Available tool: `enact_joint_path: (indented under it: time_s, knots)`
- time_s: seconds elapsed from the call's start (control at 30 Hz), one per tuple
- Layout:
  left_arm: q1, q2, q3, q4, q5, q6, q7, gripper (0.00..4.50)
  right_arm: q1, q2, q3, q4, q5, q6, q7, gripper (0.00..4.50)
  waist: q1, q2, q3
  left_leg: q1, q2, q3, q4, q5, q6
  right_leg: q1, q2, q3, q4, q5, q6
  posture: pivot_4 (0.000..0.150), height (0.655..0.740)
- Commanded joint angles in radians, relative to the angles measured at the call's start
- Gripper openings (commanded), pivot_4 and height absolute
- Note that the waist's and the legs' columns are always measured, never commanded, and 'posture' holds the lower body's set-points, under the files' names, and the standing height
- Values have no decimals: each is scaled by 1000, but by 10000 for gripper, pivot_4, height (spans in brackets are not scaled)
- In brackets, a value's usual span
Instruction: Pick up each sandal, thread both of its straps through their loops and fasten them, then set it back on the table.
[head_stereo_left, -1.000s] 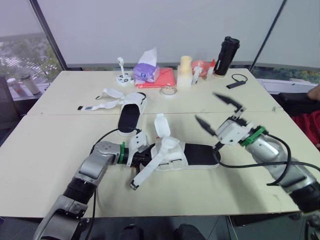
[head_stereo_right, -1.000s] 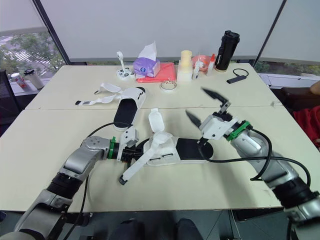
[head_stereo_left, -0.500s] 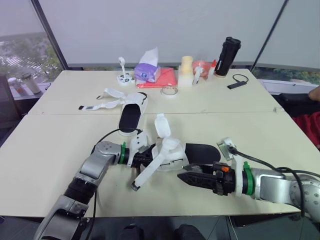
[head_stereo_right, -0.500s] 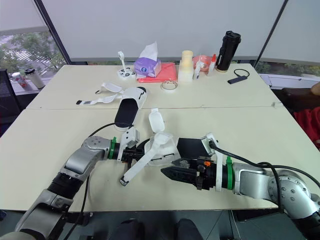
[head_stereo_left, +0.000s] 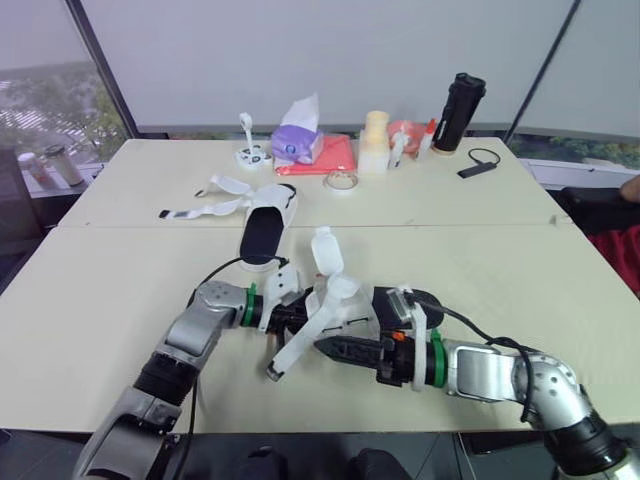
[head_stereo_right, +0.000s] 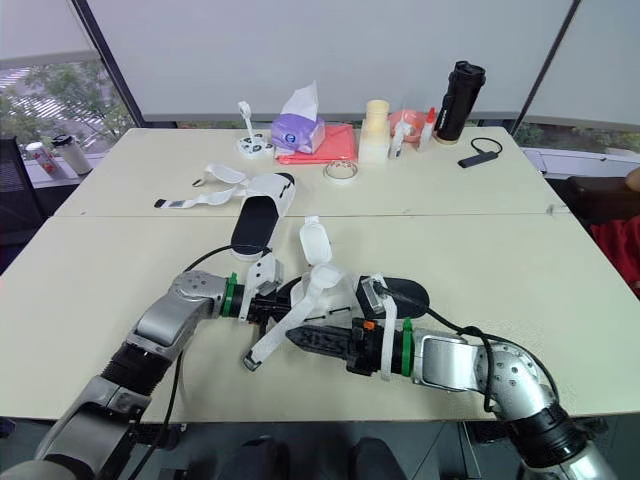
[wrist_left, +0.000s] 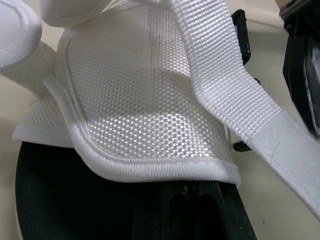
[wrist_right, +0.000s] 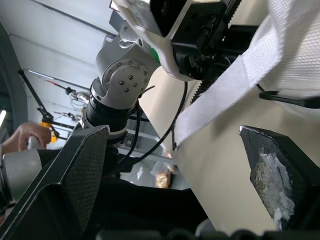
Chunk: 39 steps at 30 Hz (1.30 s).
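Note:
The near sandal (head_stereo_left: 352, 303), black sole with white mesh upper, lies at the table's front middle. My left gripper (head_stereo_left: 291, 314) is shut on its toe end; in the left wrist view the fingers (wrist_left: 186, 205) meet under the mesh upper (wrist_left: 140, 100). One loose strap (head_stereo_right: 268, 345) trails off toward the table's front edge, and another flap (head_stereo_left: 325, 250) stands up. My right gripper (head_stereo_left: 320, 347) hovers along the sandal's near side, open, its tips by the loose strap (wrist_right: 225, 92). The second sandal (head_stereo_left: 263, 228) lies farther back with its straps (head_stereo_left: 212, 200) spread.
Along the far edge stand a purple tissue box (head_stereo_left: 295, 143), a red cloth (head_stereo_left: 328, 156), a tape roll (head_stereo_left: 341, 181), a cream cup (head_stereo_left: 375, 130) and a black bottle (head_stereo_left: 462, 98). A black dongle (head_stereo_left: 478, 163) lies at the far right. A person's hand (head_stereo_left: 630, 185) shows at the right edge.
My right arm dropped from above the sandal's heel toward the table, then slid left along the sandal's near side to the loose strap. The left gripper kept its hold.

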<state>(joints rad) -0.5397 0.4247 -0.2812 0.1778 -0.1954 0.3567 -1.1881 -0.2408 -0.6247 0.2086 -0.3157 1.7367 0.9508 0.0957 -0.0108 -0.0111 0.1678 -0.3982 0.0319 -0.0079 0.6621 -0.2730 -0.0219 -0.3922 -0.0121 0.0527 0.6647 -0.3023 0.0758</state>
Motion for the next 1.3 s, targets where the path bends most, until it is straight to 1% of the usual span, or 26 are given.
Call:
enact_joint_path:
  time_s: [0.03,0.33,0.37,0.43,0.53,0.67,0.8,0.93,1.07,1.13,1.23,1.3]
  knots:
    - [-7,-5,-17,9,16,-9,10,0,-30,62,25,10,14,30,-44,44274,0,0,0,0,0,0,0,0,0,0,0,0,0,0,0,1500,7400]
    - [-11,-6,-17,19,17,-11,11,0,-77,162,20,88,-7,74,-66,44274,0,0,0,-4,0,-1,1,0,0,-4,0,0,1,0,0,1500,7400]
    - [-8,-5,-16,15,15,-9,12,0,-84,174,21,99,-23,76,-71,41964,0,0,0,-5,0,-1,1,0,0,-4,0,-1,1,0,0,1500,7400]
    - [-3,-3,-15,10,13,-7,14,0,-90,189,22,113,-46,83,-78,35610,-1,0,0,-6,0,-1,1,0,0,-5,0,-1,1,0,0,1500,7400]
    - [3,-1,-12,6,12,-6,18,0,-88,206,15,114,-69,91,-82,19878,-1,0,0,-7,0,-1,1,0,0,-6,0,-1,1,0,0,1500,7400]
    - [6,-1,-9,5,10,-4,22,0,-78,219,-8,101,-101,86,-96,257,-1,0,0,-7,0,-1,1,0,0,-6,0,-1,1,0,0,1500,7400]
    - [8,0,-8,6,8,-5,24,0,-63,216,-50,71,-118,78,-101,257,-1,0,0,-7,0,-1,1,0,0,-6,0,-1,1,0,0,1500,7400]
    - [9,0,-9,6,6,-5,26,0,-57,175,-101,22,-138,87,-71,257,-1,0,0,-7,0,-1,1,0,0,-6,0,-1,1,0,0,1500,7400]
    - [8,0,-11,8,8,-7,25,0,-115,27,-207,-4,-135,129,115,257,-1,0,0,-8,0,0,1,0,0,-7,0,-1,0,0,0,1500,7400]
    - [7,0,-12,9,8,-8,24,0,-137,-52,-224,-7,-180,157,229,257,-1,0,0,-8,0,0,1,0,0,-7,0,-1,1,0,0,1500,7400]
    - [2,-3,-13,19,10,-12,24,0,-169,-147,-206,21,-305,169,383,257,-1,0,0,-8,0,-1,1,0,0,-7,1,-1,0,0,0,1500,7400]
    - [1,-6,-15,22,11,-15,25,0,-189,-190,-162,59,-426,155,464,257,-1,0,0,-8,0,-1,1,0,0,-7,1,-1,0,0,0,1500,7400]
